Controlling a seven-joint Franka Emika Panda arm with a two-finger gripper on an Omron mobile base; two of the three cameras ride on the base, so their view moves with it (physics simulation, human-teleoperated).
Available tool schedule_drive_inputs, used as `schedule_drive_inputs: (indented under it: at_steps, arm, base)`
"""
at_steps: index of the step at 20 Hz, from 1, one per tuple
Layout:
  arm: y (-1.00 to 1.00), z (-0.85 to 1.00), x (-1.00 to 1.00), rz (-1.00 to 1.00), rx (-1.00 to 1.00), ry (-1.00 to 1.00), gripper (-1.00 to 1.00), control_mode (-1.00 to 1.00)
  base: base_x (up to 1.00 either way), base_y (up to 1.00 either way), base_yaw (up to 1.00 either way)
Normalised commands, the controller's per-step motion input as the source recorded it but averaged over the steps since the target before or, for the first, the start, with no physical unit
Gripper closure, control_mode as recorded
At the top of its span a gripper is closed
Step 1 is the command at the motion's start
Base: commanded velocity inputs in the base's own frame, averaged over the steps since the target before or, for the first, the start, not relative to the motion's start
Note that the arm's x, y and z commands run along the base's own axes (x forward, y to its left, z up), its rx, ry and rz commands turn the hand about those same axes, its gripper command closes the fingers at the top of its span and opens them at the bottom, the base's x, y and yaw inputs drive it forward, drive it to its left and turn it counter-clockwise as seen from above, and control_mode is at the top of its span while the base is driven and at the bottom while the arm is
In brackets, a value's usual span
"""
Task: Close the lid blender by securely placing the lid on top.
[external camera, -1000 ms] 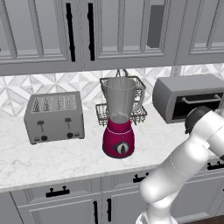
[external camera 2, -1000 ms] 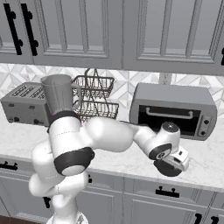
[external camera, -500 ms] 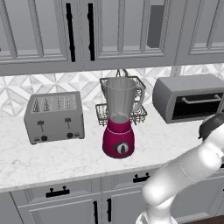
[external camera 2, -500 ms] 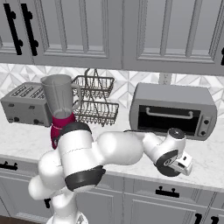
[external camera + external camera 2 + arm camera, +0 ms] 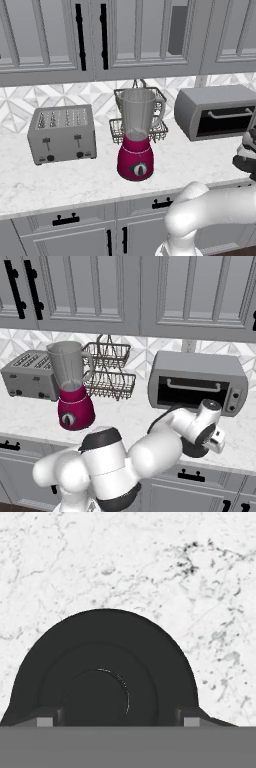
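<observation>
Running along the wall, the marble counter (image 5: 60, 180) carries everything here, under a row of grey cabinets (image 5: 90, 35). The toaster oven (image 5: 197, 381) sits at the right end, the four-slot toaster (image 5: 62, 132) at the left, and a two-tier wire basket (image 5: 107, 373) stands against the backsplash between them. Just in front of the basket is the blender (image 5: 136, 135), its magenta base on the counter and its clear jar upright with the mouth uncovered.

The white arm (image 5: 150, 451) reaches far out to the right, well apart from the blender, and bends down in front of the toaster oven. Beneath the hand, the lid (image 5: 102, 672) lies flat on the marble, a black round cap with a raised middle. The gripper (image 5: 117, 718) hangs right over it, one fingertip (image 5: 45, 718) at the lid's left edge and the other at its right, spread wide with the lid between them. I cannot tell whether they touch it.
</observation>
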Motion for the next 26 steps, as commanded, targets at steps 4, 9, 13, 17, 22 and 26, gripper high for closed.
schedule_drive_inputs:
  at_steps: [4, 9, 13, 17, 22, 26]
  arm:
    - [0.0, -0.18, 0.14, 0.01, 0.0, 0.0, -1.0, -1.0]
    - [0.0, -0.25, 0.11, 0.0, 0.0, 0.0, -1.0, -1.0]
    - [0.01, -0.35, 0.07, 0.0, 0.0, 0.0, -1.0, -1.0]
    - [0.08, -0.39, 0.06, 0.0, 0.0, 0.0, -1.0, -1.0]
    - [0.17, -0.4, 0.06, 0.0, 0.0, 0.0, -1.0, -1.0]
    - [0.21, -0.43, 0.03, 0.0, 0.0, 0.0, -1.0, -1.0]
  base:
    - [0.0, 0.0, 0.0]
    - [0.0, 0.0, 0.0]
    - [0.0, 0.0, 0.0]
    - [0.0, 0.0, 0.0]
    - [0.0, 0.0, 0.0]
    - [0.0, 0.0, 0.0]
